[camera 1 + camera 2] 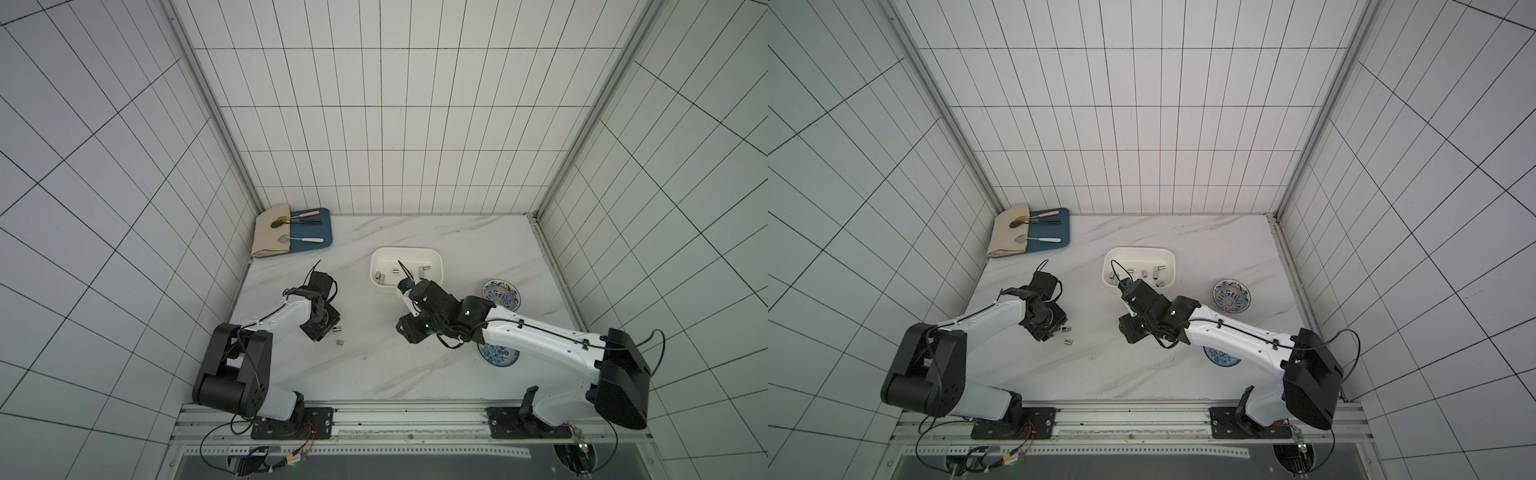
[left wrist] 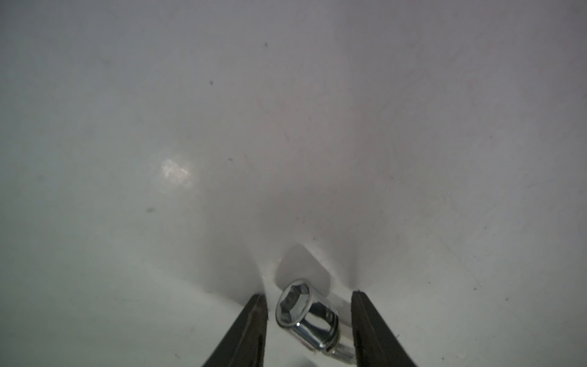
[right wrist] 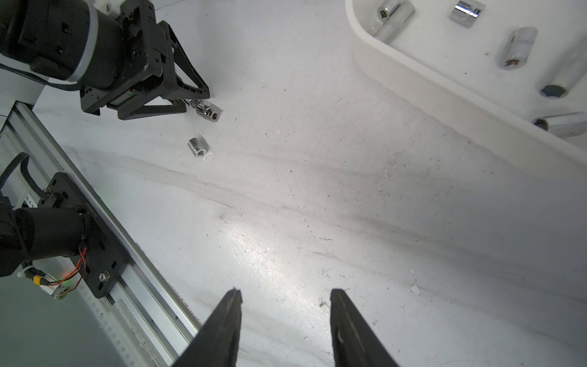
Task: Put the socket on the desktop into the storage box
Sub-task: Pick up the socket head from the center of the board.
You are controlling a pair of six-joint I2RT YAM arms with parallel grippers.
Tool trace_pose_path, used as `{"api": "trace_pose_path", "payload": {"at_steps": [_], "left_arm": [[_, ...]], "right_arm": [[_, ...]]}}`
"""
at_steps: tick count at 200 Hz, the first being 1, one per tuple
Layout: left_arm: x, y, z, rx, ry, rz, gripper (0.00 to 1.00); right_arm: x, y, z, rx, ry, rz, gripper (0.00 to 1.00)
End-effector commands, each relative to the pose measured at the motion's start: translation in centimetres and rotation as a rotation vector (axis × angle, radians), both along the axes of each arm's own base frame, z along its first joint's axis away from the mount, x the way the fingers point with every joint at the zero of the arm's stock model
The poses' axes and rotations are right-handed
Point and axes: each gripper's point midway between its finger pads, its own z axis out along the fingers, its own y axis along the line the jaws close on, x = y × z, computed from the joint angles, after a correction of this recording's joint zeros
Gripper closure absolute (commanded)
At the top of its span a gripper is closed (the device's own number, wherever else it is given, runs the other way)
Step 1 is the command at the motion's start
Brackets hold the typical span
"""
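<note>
Two chrome sockets lie on the white marble desktop (image 1: 374,374). One socket (image 2: 305,317) sits between the fingertips of my left gripper (image 2: 309,297), which is open, with a small gap on each side. In a top view this socket (image 1: 337,330) pokes out beside the left gripper (image 1: 328,328). The other socket (image 1: 340,343) lies loose just in front of it, apart; the right wrist view shows it as a socket (image 3: 199,148). The white storage box (image 1: 405,249) holds several sockets (image 3: 521,47). My right gripper (image 3: 284,295) is open and empty over bare desktop, near the box's front.
A blue-patterned bowl (image 1: 501,295) stands right of the box; another bowl (image 1: 498,355) is partly under the right arm. A blue tray (image 1: 316,239) with a beige cloth (image 1: 270,237) and spoons sits at the back left. A metal rail (image 3: 143,279) runs along the front edge.
</note>
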Motion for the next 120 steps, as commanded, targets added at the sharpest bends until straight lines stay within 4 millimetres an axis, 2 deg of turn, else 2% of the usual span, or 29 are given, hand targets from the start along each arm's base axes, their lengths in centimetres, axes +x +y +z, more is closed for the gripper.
{"api": "trace_pose_path", "payload": {"at_steps": [1,36,74,104,120], "left_arm": [[0.96,0.49,0.11,0.017,-0.022,0.020,0.54],[1.10,0.70,0.03,0.014,-0.021,0.024,0.64],[1.25,0.74,0.16,0.013,-0.025,0.023,0.68],[1.49,0.84,0.41,0.009,-0.032,0.021,0.78],[1.61,0.96,0.68,0.010,-0.038,0.020,0.79]], "right_arm": [[0.15,-0.63,-0.03,0.001,-0.009,-0.021,0.51],[0.17,-0.65,-0.11,0.001,-0.008,-0.022,0.51],[0.28,-0.69,-0.21,0.001,-0.007,-0.027,0.52],[0.24,-0.64,-0.25,0.003,-0.004,-0.027,0.52],[0.30,-0.66,-0.19,0.004,-0.005,-0.028,0.52]]}}
